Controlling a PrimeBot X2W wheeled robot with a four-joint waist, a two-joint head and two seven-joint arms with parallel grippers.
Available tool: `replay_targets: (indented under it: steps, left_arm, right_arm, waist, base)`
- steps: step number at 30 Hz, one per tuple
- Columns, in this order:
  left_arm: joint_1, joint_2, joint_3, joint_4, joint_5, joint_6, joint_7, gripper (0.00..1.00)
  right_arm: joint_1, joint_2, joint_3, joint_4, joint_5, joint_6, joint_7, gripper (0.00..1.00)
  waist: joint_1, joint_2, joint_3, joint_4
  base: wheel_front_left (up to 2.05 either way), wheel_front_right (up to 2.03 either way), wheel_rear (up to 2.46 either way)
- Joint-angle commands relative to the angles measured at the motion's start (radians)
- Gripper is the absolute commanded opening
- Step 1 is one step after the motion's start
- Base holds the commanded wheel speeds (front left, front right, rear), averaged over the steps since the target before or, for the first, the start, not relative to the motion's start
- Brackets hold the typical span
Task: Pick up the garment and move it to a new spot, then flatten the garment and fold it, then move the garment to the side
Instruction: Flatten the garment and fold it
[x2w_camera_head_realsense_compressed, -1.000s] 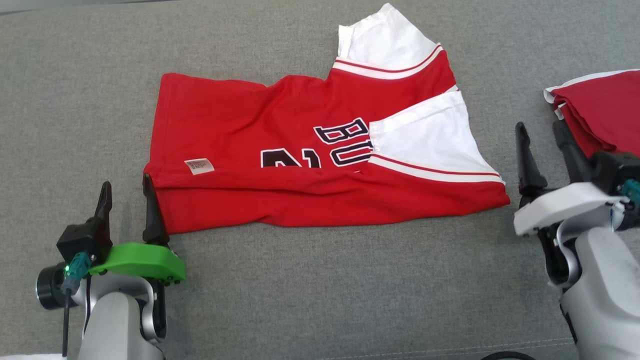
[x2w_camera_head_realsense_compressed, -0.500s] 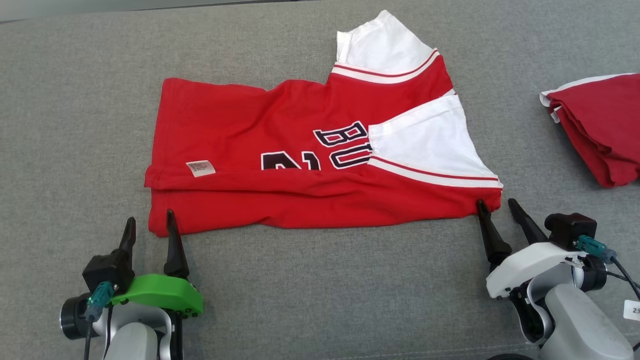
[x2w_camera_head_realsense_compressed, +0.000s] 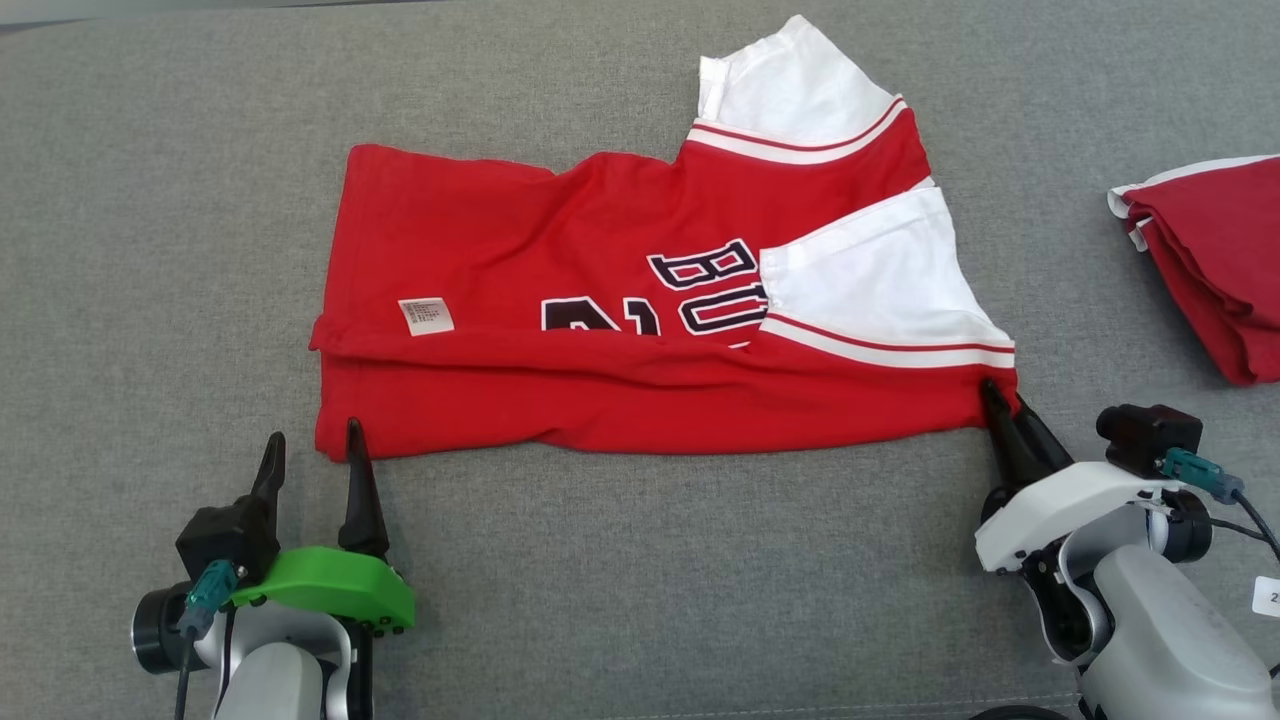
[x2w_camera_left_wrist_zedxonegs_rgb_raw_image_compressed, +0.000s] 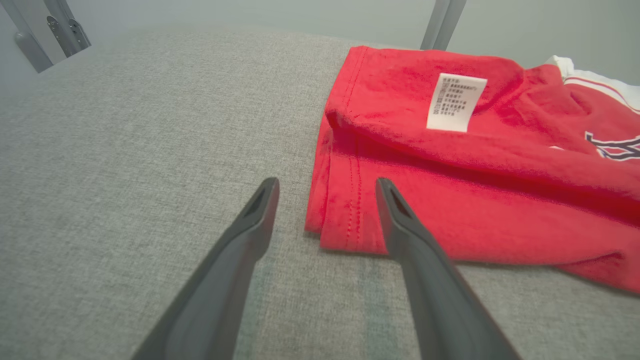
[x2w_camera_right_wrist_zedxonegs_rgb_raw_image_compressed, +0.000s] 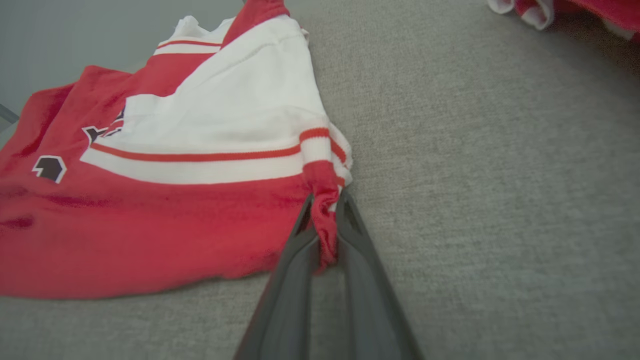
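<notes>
In the head view, the garment (x2w_camera_head_realsense_compressed: 600, 280), a red jersey with white sleeves and dark letters, lies half folded in the middle of the grey counter (x2w_camera_head_realsense_compressed: 650, 580). A white label (x2w_camera_head_realsense_compressed: 426, 316) shows near its left edge. The left pincer (x2w_camera_head_realsense_compressed: 315, 432) stands wide open at the lower left corner of the garment, with one finger just at the hem. The right pincer (x2w_camera_head_realsense_compressed: 1003, 395) is closed at the lower right corner of the garment. A second red garment (x2w_camera_head_realsense_compressed: 1215, 260) lies well apart at the right edge.

In the left wrist view, the left pincer (x2w_camera_left_wrist_zedxonegs_rgb_raw_image_compressed: 326, 181) has its fingers far apart and holds nothing. The corner of the garment (x2w_camera_left_wrist_zedxonegs_rgb_raw_image_compressed: 475, 200) lies between them, and the label (x2w_camera_left_wrist_zedxonegs_rgb_raw_image_compressed: 455, 102) is further up.

In the right wrist view, the right pincer (x2w_camera_right_wrist_zedxonegs_rgb_raw_image_compressed: 326, 200) is pressed together on a bunched piece of the red hem of the garment (x2w_camera_right_wrist_zedxonegs_rgb_raw_image_compressed: 150, 225), below the white sleeve. The second red garment (x2w_camera_right_wrist_zedxonegs_rgb_raw_image_compressed: 575, 10) shows at the top right.
</notes>
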Motion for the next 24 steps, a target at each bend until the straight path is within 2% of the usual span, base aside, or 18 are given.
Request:
replay_targets:
  steps: [1, 8, 17, 18, 20, 23, 24]
  left_arm:
    - [-0.011, 0.006, 0.0, 0.006, -0.008, -0.004, 0.0, 1.0]
    - [-0.045, 0.006, -0.003, 0.075, -0.028, -0.033, 0.0, 1.0]
    - [-0.089, 0.006, 0.019, 0.13, -0.039, -0.032, 0.0, 1.0]
    - [-0.09, 0.006, 0.02, 0.136, -0.043, -0.032, 0.0, 0.89]
    - [-0.091, 0.006, 0.02, 0.145, -0.045, -0.037, 0.0, 0.48]
    - [-0.099, 0.006, 0.025, 0.149, -0.04, -0.045, 0.0, 0.2]
    - [-0.1, 0.006, 0.025, 0.15, -0.035, -0.048, 0.0, 0.0]
  right_arm:
    - [0.01, -0.01, -0.008, -0.006, 0.007, -0.002, 0.002, 0.0]
    - [0.012, -0.014, -0.017, -0.095, 0.012, -0.002, 0.001, 0.0]
    - [0.019, -0.019, 0.009, -0.123, 0.015, -0.002, 0.001, 0.0]
    - [0.019, -0.019, 0.011, -0.123, 0.016, -0.002, 0.001, 0.0]
    - [0.017, -0.019, 0.013, -0.124, 0.016, -0.002, 0.001, 0.0]
    - [0.015, -0.021, 0.013, -0.123, 0.019, -0.002, 0.001, 0.0]
    - [0.015, -0.022, 0.012, -0.123, 0.02, -0.002, 0.001, 0.0]
  waist:
    - [0.0, 0.0, -0.001, -0.001]
    - [0.0, 0.0, 0.012, -0.017]
    - [0.0, 0.0, 0.03, -0.026]
    - [0.0, 0.0, 0.031, -0.027]
    - [0.0, 0.0, 0.033, -0.027]
    - [0.0, 0.0, 0.034, -0.026]
    - [0.0, 0.0, 0.034, -0.026]
  base:
    - [0.0, 0.0, 0.0]
    - [0.0, 0.0, 0.0]
    - [0.0, 0.0, 0.0]
    - [0.0, 0.0, 0.0]
    - [0.0, 0.0, 0.0]
    - [0.0, 0.0, 0.0]
    - [0.0, 0.0, 0.0]
